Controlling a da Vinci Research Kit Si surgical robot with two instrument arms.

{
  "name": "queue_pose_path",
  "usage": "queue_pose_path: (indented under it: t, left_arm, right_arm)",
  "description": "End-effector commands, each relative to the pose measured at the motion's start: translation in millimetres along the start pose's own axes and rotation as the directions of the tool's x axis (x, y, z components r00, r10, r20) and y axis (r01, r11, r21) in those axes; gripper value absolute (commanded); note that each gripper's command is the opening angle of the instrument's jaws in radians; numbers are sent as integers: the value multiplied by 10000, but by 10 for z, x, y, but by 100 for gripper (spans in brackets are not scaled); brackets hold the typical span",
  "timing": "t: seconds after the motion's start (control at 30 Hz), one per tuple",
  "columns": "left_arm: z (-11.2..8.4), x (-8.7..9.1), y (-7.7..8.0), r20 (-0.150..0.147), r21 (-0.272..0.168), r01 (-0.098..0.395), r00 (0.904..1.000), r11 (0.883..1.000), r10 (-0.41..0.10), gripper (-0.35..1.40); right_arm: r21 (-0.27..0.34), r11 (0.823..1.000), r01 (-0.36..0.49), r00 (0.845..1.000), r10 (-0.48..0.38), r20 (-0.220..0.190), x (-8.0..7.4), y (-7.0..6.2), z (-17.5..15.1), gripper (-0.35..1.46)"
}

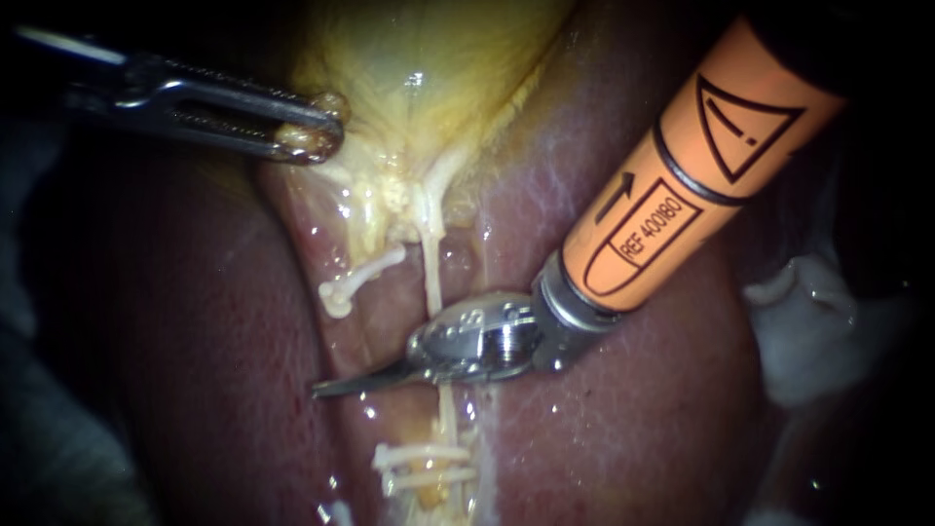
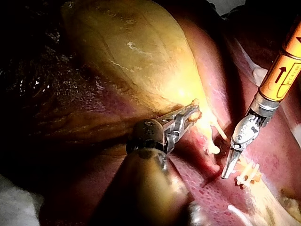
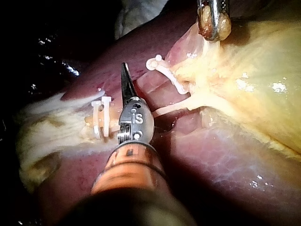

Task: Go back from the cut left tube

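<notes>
My right instrument (image 1: 327, 389), on an orange shaft, comes in from the upper right. Its thin blades lie together and point left across the liver, holding nothing. Its wrist crosses over the uncut pale tube (image 1: 431, 278) that runs down from the gallbladder (image 1: 429, 68). To their upper left the cut left tube (image 1: 362, 278) ends in a free white stump, apart from the blades. Below the blades, white clips (image 1: 424, 466) sit across the lower tissue. My left instrument (image 1: 317, 127) is shut on the gallbladder's lower edge and holds it up and leftward.
Dark red liver (image 1: 633, 429) surrounds the work area on both sides. White gauze (image 1: 808, 331) lies at the right edge. In the right wrist view the two clips (image 3: 101, 117) stand just beside the blades (image 3: 126, 82).
</notes>
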Motion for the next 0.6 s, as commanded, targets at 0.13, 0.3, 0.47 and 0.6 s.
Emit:
queue_pose_path:
  t: [0.13,0.3,0.47,0.6]
  left_arm:
    - [0,0,0,0,2,-1,10000,10000,1,-35]
    - [-1,0,0,2,0,-2,10000,10000,2,-35]
    - [-1,0,0,2,-1,-3,10000,10000,3,-35]
    - [-1,0,-1,4,-4,-5,10000,10000,5,-35]
  right_arm:
    - [-280,9996,-31,9999,28,-137,4,0,7,121]
    - [-263,9997,-27,9999,24,-136,4,-3,6,121]
    - [-202,9998,30,9999,-33,-139,5,-9,-2,130]
    - [-766,9957,519,9984,-536,-198,10,-26,-29,133]
